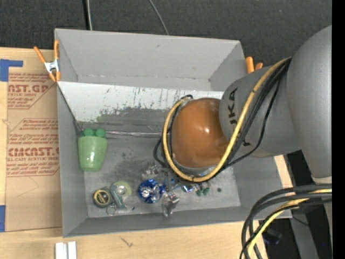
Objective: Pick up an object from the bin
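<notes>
Camera view, from its left edge inward: well away from the gripper (180, 188), against the bin's (145, 53) left wall, you have a pale green plastic cup (91, 151) lying on its side, two knobs at its upper end. Nearer the front wall, still well to the left of the gripper, sits a small round yellow-and-black thing (101, 197), and touching it on the gripper's side a pale green translucent ball (121, 190). Closer again, just beside the gripper on its left, lies a shiny blue crumpled ball (148, 191).

Right at the gripper, you see a small heap of tangled bits (171, 199), metallic and greenish, too small to tell apart. The gripper is down over this heap, near the middle of the bin's front wall, a little right of centre.

Above it the orange dome cover (197, 134) on the wrist, ringed by a yellow-and-black cable, hides most of the gripper, so you cannot tell whether it is spread or closed, nor whether anything is in its hold. The grey arm (307, 101) comes in from the right.
</notes>
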You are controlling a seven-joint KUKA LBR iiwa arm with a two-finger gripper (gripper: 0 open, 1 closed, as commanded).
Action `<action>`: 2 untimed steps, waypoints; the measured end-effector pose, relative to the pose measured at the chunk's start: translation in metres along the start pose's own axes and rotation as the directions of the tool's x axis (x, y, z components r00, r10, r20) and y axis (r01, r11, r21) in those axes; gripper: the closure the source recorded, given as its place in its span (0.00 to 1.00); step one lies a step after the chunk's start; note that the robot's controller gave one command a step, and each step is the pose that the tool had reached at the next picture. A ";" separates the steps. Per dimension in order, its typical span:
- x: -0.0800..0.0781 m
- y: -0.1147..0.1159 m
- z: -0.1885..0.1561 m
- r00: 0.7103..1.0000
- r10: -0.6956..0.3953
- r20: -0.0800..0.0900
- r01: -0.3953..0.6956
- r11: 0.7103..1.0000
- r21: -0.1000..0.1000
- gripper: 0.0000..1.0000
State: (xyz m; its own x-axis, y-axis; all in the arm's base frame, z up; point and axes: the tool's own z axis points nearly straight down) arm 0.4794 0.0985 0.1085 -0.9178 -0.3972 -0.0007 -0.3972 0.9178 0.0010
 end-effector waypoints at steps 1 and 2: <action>-0.006 -0.014 0.034 0.996 0.086 0.015 -0.086 0.996 0.000 0.00; -0.008 -0.013 0.032 0.996 0.085 0.005 -0.085 0.996 0.000 0.00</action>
State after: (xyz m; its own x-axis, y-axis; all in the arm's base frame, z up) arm 0.4916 0.0898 0.0762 -0.9482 -0.3176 -0.0054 -0.3176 0.9482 0.0009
